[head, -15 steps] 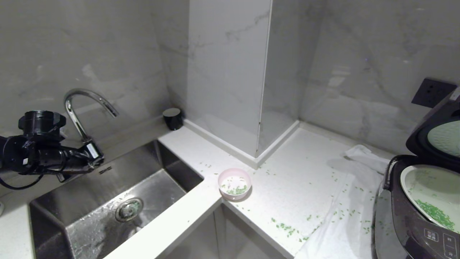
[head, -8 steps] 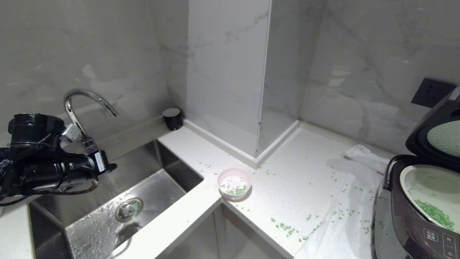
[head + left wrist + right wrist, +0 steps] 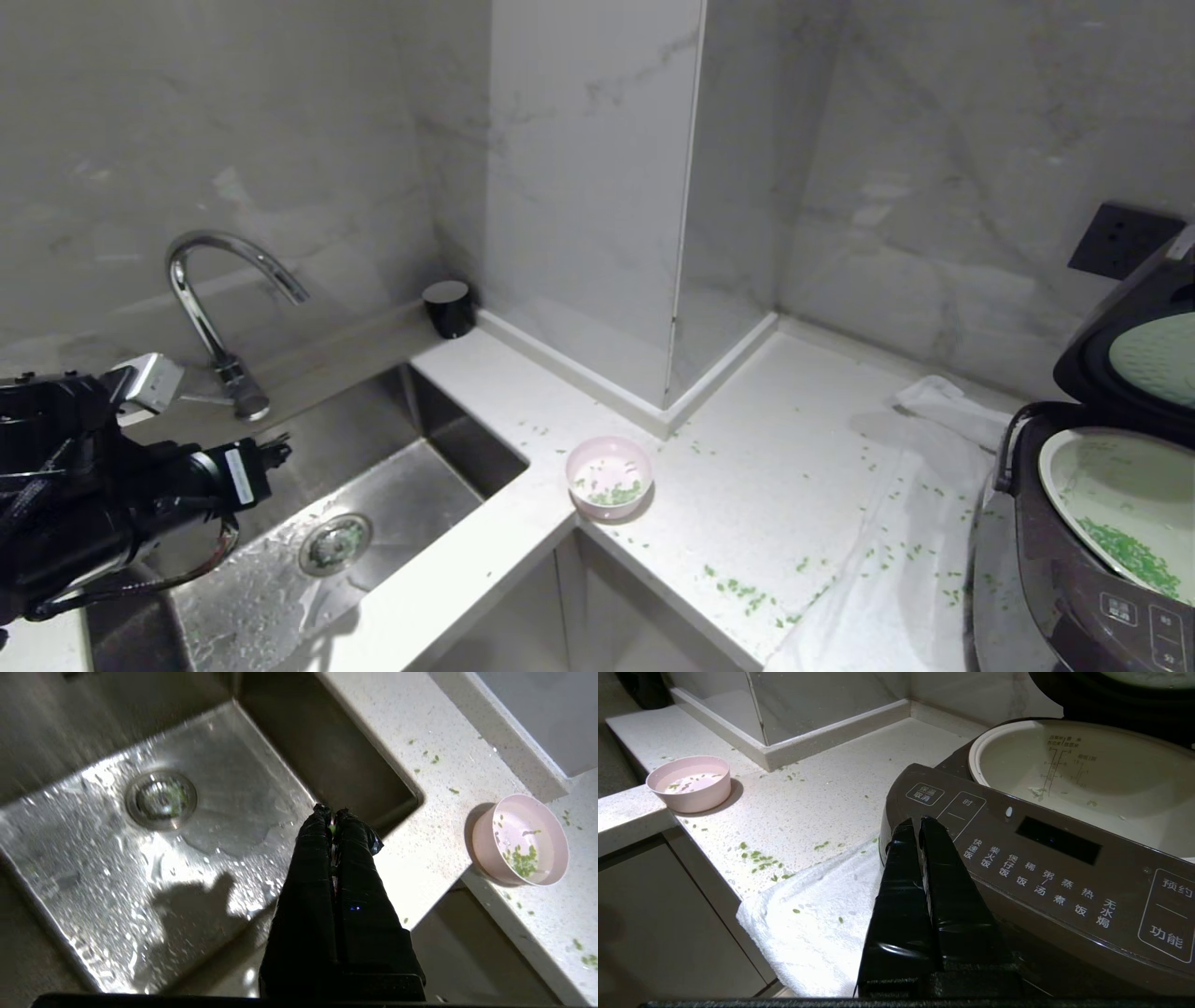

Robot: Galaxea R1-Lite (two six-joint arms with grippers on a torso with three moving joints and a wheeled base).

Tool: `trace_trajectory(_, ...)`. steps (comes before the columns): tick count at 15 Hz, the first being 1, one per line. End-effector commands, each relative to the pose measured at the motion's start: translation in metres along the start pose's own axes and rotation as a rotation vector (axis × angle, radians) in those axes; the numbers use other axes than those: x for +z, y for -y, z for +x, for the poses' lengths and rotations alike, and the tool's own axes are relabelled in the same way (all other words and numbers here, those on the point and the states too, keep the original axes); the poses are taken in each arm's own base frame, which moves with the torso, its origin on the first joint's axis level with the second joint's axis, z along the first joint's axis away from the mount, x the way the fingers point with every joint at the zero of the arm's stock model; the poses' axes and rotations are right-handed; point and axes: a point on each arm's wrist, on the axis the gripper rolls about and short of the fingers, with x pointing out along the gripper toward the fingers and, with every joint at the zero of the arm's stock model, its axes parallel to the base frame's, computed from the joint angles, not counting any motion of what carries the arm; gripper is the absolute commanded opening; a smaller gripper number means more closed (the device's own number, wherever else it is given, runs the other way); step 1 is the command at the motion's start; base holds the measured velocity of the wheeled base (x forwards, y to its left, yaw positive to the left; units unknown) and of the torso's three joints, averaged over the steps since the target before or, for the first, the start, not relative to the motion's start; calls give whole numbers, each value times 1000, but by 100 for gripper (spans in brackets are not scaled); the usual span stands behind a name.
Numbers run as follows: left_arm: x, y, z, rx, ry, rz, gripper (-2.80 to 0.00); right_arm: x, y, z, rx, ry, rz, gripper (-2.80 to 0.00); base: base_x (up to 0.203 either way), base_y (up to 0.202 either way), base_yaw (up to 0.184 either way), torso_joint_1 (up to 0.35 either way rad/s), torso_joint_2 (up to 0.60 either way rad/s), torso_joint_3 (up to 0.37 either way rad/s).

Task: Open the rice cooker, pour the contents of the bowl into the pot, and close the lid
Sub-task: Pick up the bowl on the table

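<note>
1. Pale pink, the bowl (image 3: 610,476) sits upright on the white counter (image 3: 766,448), right at the inner corner by the sink (image 3: 392,467). A few green bits (image 3: 616,492) lie on its white inside.
2. More green bits are scattered over the counter and over the white towel (image 3: 896,579) that lies under and beside the rice cooker (image 3: 1074,597).
3. At the right edge of the head view the rice cooker stands with its lid (image 3: 1134,345) raised, the pale dimpled inner plate facing out.
4. Inside the cooker, the round white pot (image 3: 1111,485) holds a heap of green bits along its near wall.
5. Over the wet steel sink hangs the left gripper (image 3: 331,812), its two black fingers pressed together and holding a small green bit. It is well apart from the bowl.
6. In the left wrist view a small green bit shows between that gripper's tips.
7. Near the cooker's front panel the right gripper (image 3: 920,823) is held well above the towel, with its fingers closed together and empty.
8. A curved chrome tap (image 3: 210,299) stands behind the sink, and a small black cup (image 3: 448,306) sits in the counter's back corner against the marble wall.
</note>
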Motion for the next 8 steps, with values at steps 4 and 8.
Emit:
trace_trajectory(4, -9, 4, -43, 69, 134, 115, -280, 0, 0, 0, 2, -1, 0, -280, 0, 0, 0, 0, 0, 0)
trace_trajectory(8, -9, 10, -86, 48, 286, 131, -280, 0, 0, 0, 2, -1, 0, -280, 0, 0, 0, 0, 0, 0)
